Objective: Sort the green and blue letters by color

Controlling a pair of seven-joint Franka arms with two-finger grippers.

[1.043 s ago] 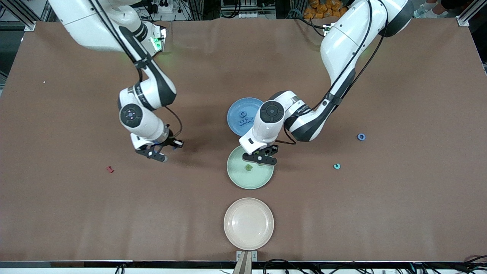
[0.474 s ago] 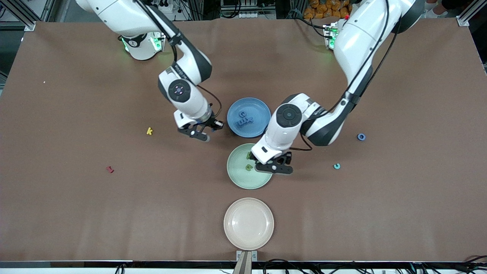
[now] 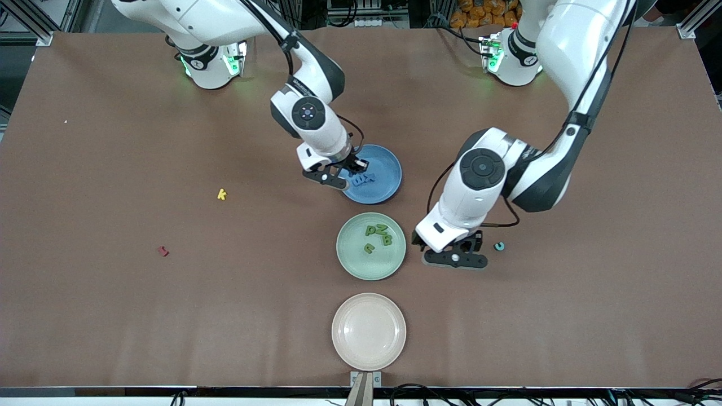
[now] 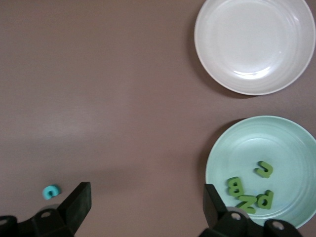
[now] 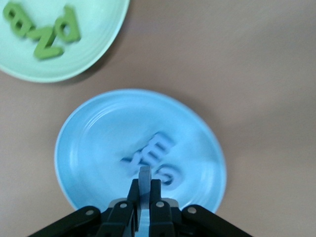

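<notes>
My right gripper (image 3: 331, 178) is shut on a small blue letter (image 5: 144, 178) and holds it over the rim of the blue plate (image 3: 389, 169). Blue letters (image 3: 362, 180) lie in that plate, and they show in the right wrist view (image 5: 157, 150) on the blue plate (image 5: 94, 143). Green letters (image 3: 378, 233) lie in the green plate (image 3: 361, 265), nearer the front camera. My left gripper (image 3: 456, 258) is open and empty over bare table between the green plate and a teal ring (image 3: 499, 246). The left wrist view shows the green letters (image 4: 249, 195) in the green plate (image 4: 291, 143).
An empty cream plate (image 3: 368, 331) sits nearest the front camera, and it shows in the left wrist view (image 4: 254, 44). A yellow k (image 3: 221, 194) and a dark red letter (image 3: 163, 251) lie toward the right arm's end. The teal ring (image 4: 50, 191) lies by my left gripper.
My right gripper has carried the blue letter from the right arm's end to over the blue plate. My left gripper has moved off the green plate toward the teal ring, uncovering the green letters.
</notes>
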